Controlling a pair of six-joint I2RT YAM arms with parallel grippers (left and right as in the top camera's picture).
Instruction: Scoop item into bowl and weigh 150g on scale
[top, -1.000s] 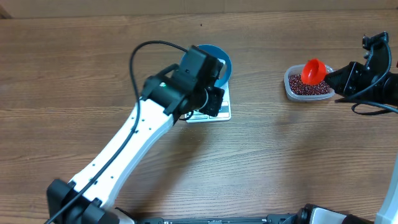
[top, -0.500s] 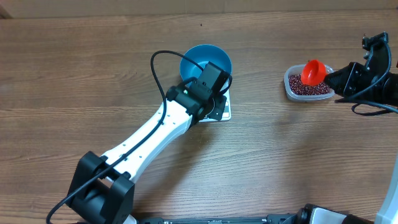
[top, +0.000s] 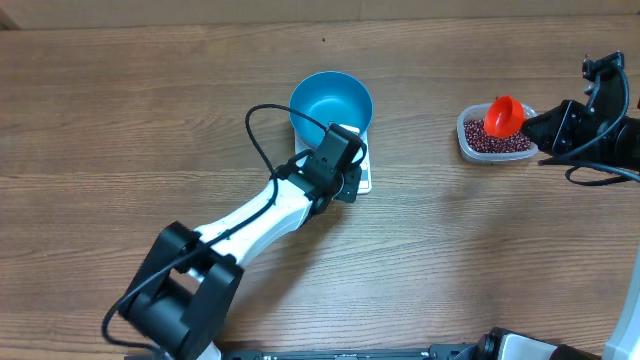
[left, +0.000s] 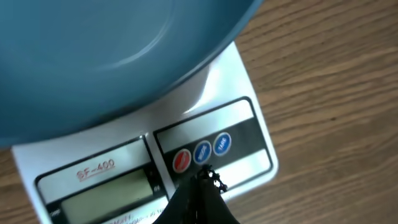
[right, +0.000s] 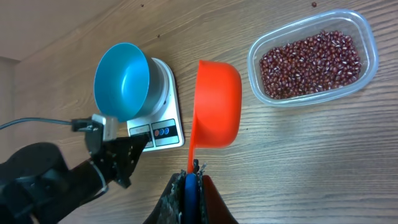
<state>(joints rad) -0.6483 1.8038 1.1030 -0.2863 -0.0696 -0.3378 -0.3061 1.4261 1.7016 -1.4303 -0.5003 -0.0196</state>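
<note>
You can read red "SF-400" on the flat white scale (left: 239, 81), beside three round buttons. The smooth blue bowl (top: 331, 102) sits on it. Your left pincer (left: 199, 186), closed and empty, points at those buttons. Well apart from the scale, small oval beans (right: 311, 62) fill a clear tub (right: 372, 53). Your right pincer (right: 191, 180) is clamped on the orange scoop (right: 216, 106) by its handle.

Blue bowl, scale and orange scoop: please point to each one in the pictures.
blue bowl (top: 330, 100), overhead view, on its inner floor.
scale (left: 214, 144), left wrist view, on its button panel.
orange scoop (right: 217, 102), right wrist view, on its cup.
</note>
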